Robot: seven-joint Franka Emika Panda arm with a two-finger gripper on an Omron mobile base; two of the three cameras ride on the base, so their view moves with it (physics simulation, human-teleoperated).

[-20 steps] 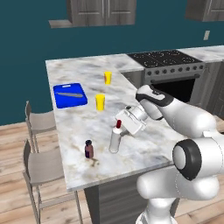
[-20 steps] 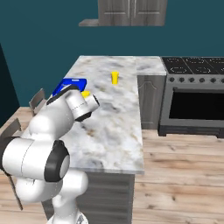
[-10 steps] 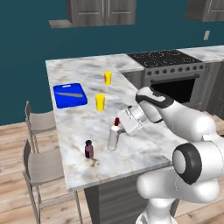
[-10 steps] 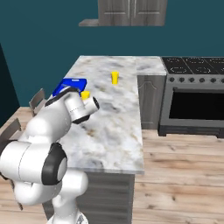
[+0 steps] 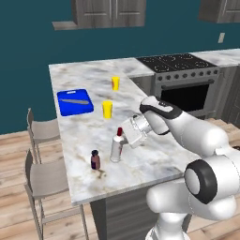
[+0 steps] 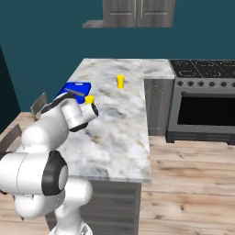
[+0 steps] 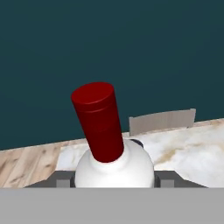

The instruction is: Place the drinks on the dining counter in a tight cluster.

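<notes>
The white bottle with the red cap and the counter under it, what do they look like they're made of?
The white bottle, between the gripper's fingers, looks like smooth glossy plastic, possibly glazed: an even white body and a plain red cap. The dining counter top looks like polished marble, white with grey-brown veining; its sides are dark grey panels.
</notes>
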